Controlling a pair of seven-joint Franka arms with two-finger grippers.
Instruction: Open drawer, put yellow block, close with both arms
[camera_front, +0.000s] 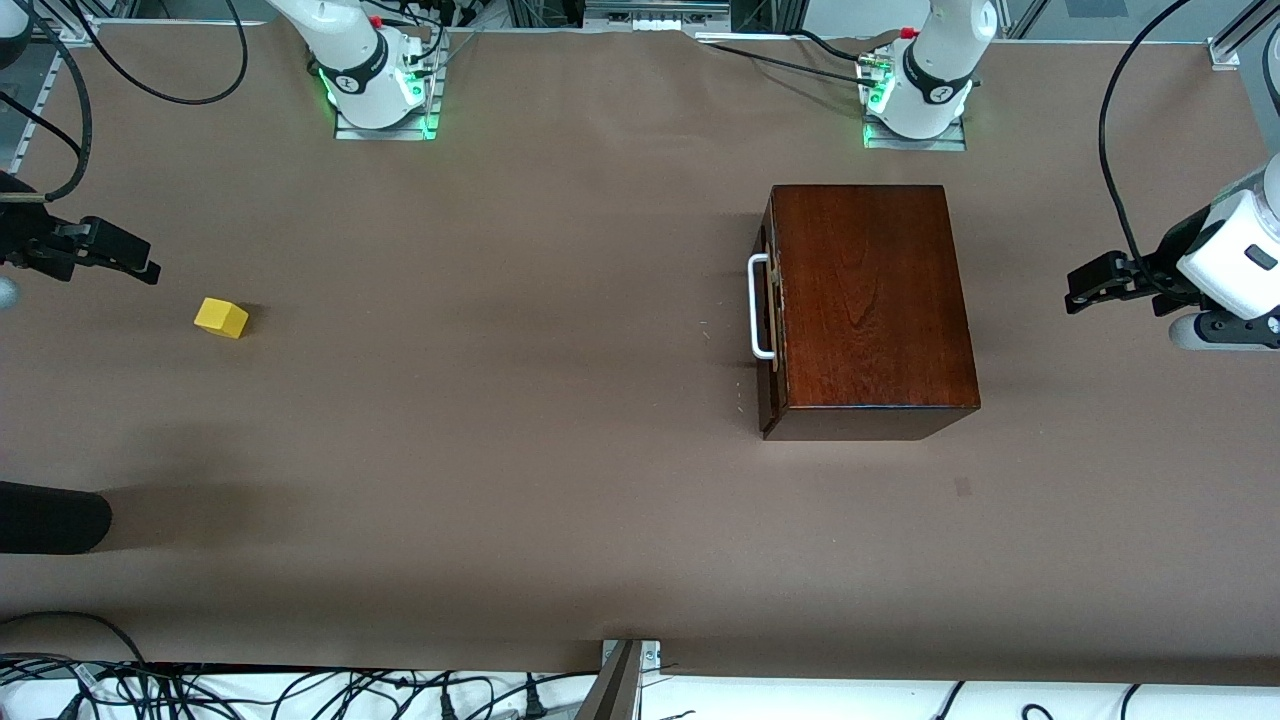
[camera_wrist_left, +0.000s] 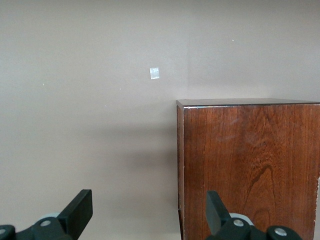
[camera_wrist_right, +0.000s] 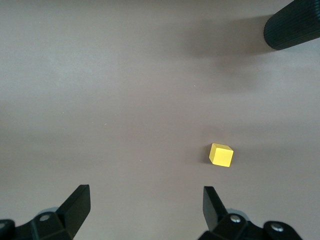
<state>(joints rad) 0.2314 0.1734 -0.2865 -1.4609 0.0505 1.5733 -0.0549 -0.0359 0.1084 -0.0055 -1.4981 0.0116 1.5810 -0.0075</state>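
The dark mahogany box stands toward the left arm's end of the table, its drawer shut, with the white bar handle on the side that faces the right arm's end. The box also shows in the left wrist view. The yellow block lies on the table toward the right arm's end and also shows in the right wrist view. My left gripper is open and empty, above the table beside the box. My right gripper is open and empty, above the table near the block.
A black cylinder reaches in from the edge at the right arm's end, nearer to the front camera than the block; it also shows in the right wrist view. Brown paper covers the table. Cables lie along the front edge.
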